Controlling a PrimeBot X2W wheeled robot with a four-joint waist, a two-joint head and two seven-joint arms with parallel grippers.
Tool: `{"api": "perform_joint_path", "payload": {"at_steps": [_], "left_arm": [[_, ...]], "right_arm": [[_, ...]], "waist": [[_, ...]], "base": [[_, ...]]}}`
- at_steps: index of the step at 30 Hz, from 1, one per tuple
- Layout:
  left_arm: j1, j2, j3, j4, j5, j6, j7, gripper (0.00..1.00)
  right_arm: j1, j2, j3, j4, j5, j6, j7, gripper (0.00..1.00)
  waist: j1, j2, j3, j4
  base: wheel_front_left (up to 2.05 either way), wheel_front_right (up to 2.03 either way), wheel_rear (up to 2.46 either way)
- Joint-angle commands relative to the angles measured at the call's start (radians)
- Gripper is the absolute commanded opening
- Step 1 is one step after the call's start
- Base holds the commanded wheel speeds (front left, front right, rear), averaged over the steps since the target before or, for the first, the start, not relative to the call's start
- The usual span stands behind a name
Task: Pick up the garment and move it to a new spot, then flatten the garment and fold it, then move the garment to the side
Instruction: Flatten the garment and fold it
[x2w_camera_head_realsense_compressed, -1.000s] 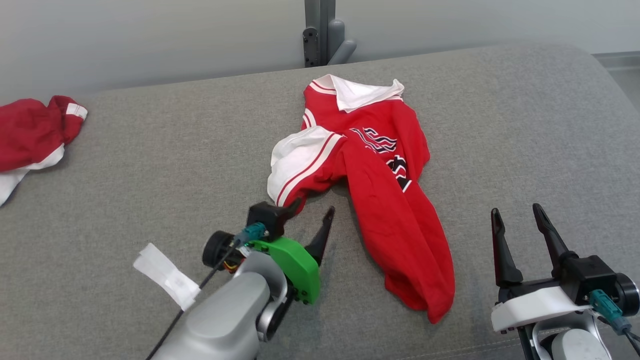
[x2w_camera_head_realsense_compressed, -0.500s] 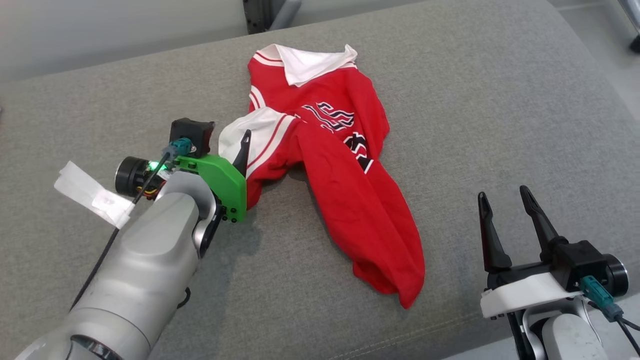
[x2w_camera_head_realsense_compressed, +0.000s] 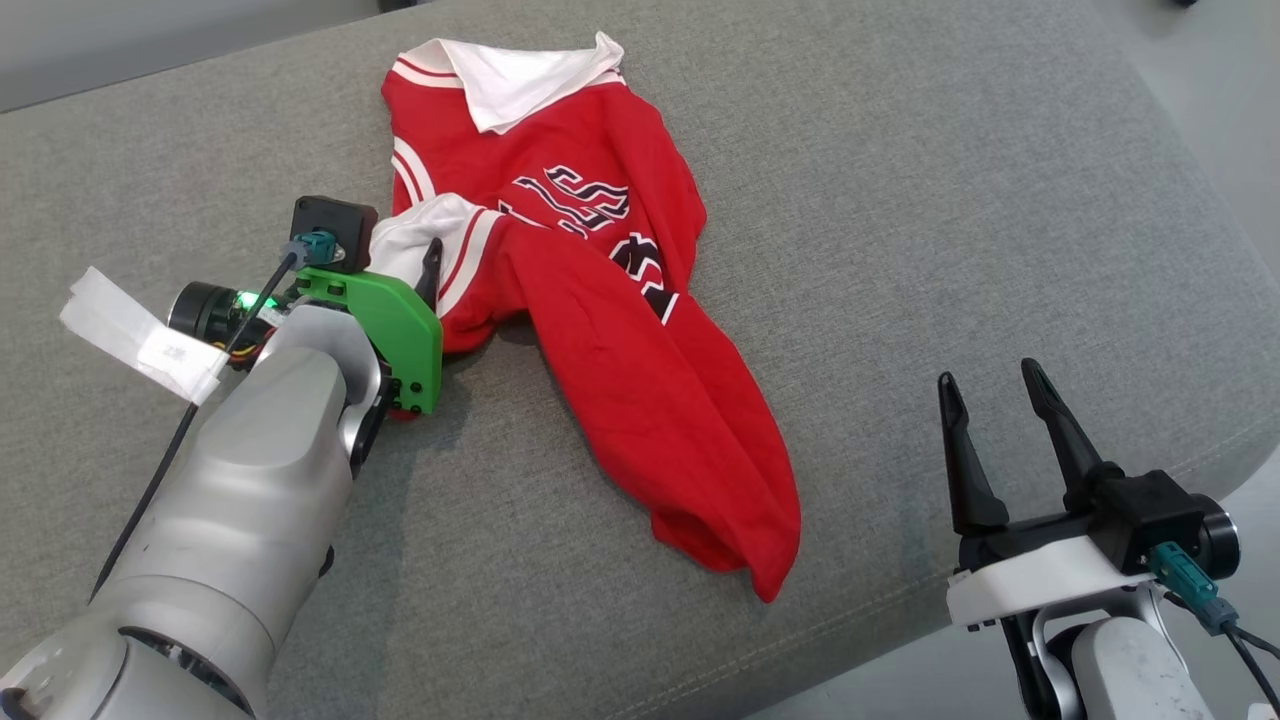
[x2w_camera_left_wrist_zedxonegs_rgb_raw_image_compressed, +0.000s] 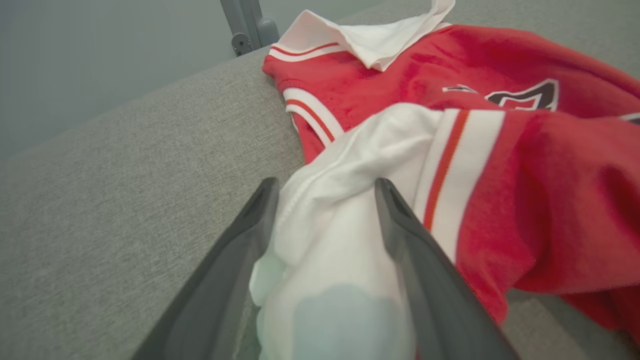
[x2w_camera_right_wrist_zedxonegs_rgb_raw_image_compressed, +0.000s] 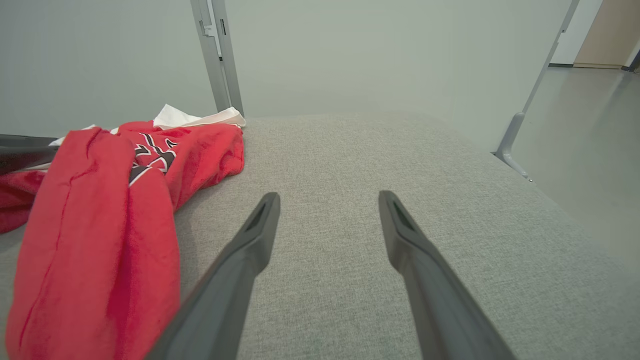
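Forward since a second ago, the left gripper (x2w_camera_left_wrist_zedxonegs_rgb_raw_image_compressed: 326, 184) straddles, fingers (x2w_camera_left_wrist_zedxonegs_rgb_raw_image_compressed: 235, 250) spread, the white sleeve (x2w_camera_left_wrist_zedxonegs_rgb_raw_image_compressed: 350, 155) of the garment (x2w_camera_head_realsense_compressed: 600, 330), which stretches from 11 to 5 o'clock

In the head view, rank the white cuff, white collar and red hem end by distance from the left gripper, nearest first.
1. White cuff, between the left gripper's open jaws.
2. White collar, beyond, at the garment's far end.
3. Red hem end, near front edge, rightward.
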Motion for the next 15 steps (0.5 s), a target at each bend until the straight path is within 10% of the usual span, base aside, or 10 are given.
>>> {"api": "perform_joint_path", "payload": {"at_steps": [1, 15], "left_arm": [[-0.019, 0.003, -0.002, 0.006, -0.002, -0.009, 0.001, 0.01], [-0.114, 0.060, 0.071, -0.118, 0.039, 0.069, -0.082, 0.00]], "right_arm": [[-0.010, -0.002, -0.002, -0.004, 0.010, -0.002, 0.000, 1.00], [-0.011, -0.002, -0.015, 0.008, 0.007, -0.002, 0.000, 1.00]], "waist": [[0.0000, 0.0120, 0.011, -0.007], [0.0000, 0.0120, -0.033, 0.047]], "base": [[0.00, 0.00, 0.00], [0.00, 0.00, 0.00]]}}
